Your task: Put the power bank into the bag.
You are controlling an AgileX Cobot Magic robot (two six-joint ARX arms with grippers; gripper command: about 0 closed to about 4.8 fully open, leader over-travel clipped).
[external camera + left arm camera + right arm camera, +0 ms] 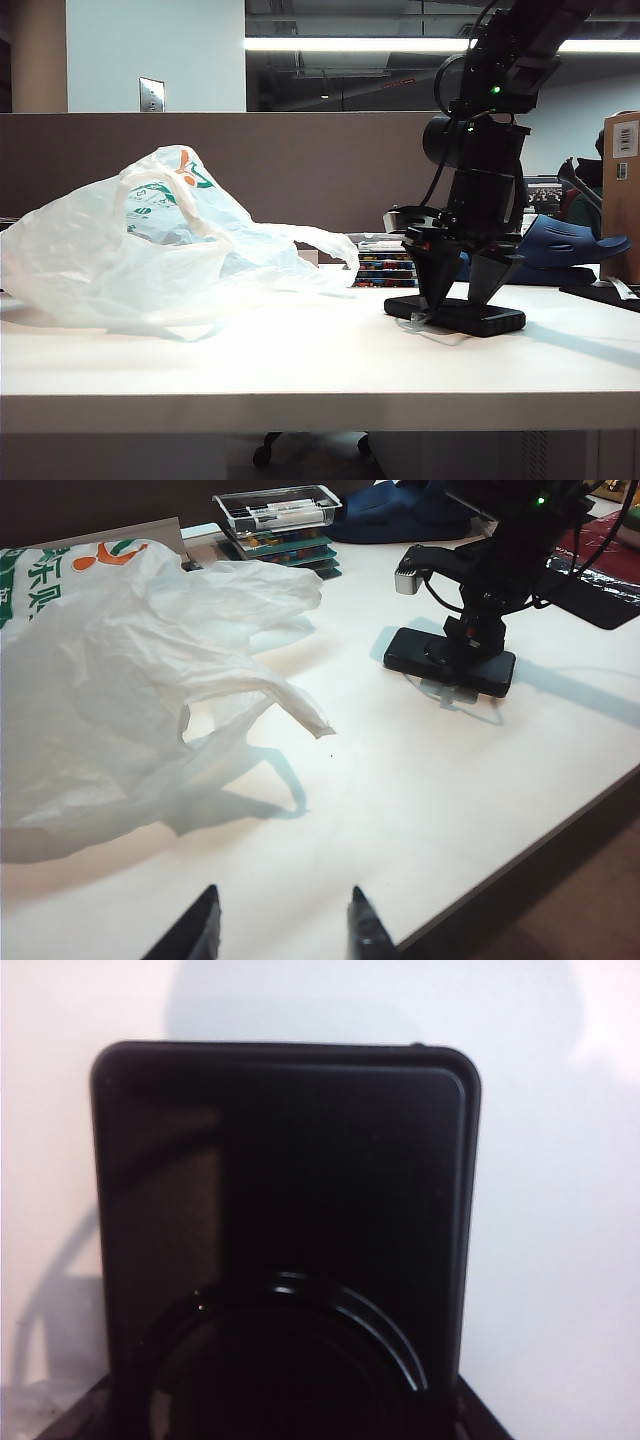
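The power bank, a flat black slab, lies on the white table right of centre. My right gripper points straight down over its middle, one finger against each long side; it is shut on the slab, which still rests flat on the table. The bag, crinkly white plastic with a green-and-orange logo, lies slumped on the left, its mouth and loop handle turned toward the power bank. My left gripper hangs open near the table's front edge, with nothing between its fingers.
A dark blue sandal lies behind the power bank. A stack of clear plastic boxes stands at the back. A cardboard box is at the far right, with a black mat in front of it.
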